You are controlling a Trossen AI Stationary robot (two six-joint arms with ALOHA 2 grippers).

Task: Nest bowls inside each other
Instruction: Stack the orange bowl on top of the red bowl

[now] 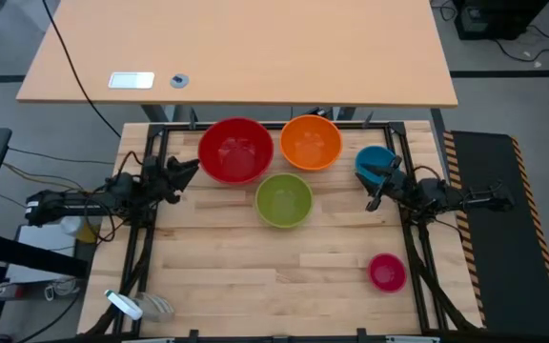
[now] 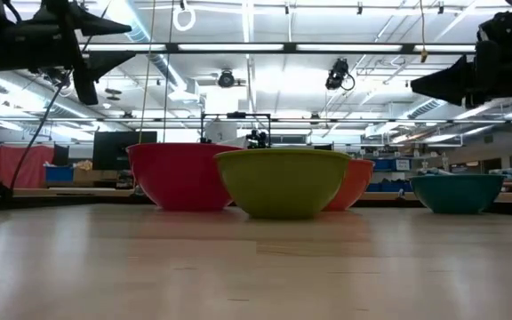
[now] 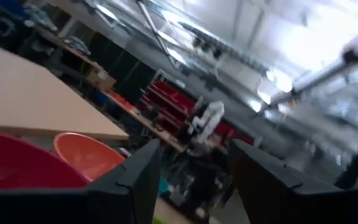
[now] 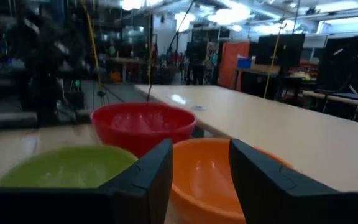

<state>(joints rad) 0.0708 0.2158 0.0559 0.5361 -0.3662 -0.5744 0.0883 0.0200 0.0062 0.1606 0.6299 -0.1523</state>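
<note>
All five bowls stand upright on their bases on the wooden table. The red bowl [image 1: 235,150] and orange bowl [image 1: 311,142] are at the far edge. The lime green bowl [image 1: 283,200] stands just nearer than those two. The blue bowl [image 1: 376,160] is at the far right and the small magenta bowl [image 1: 386,272] at the near right. My left gripper [image 1: 191,169] hangs open, raised, left of the red bowl [image 3: 17,165]. My right gripper [image 1: 377,191] hangs open, raised, over the blue bowl's near side. Neither has anything between its fingers [image 3: 135,180] [image 4: 151,171].
A black frame [image 1: 255,125] runs around the table's edges. A light desk [image 1: 236,48] stands beyond the far edge. A white object [image 1: 127,303] lies at the near left corner. Bare wood [image 1: 246,267] spreads across the near middle of the table.
</note>
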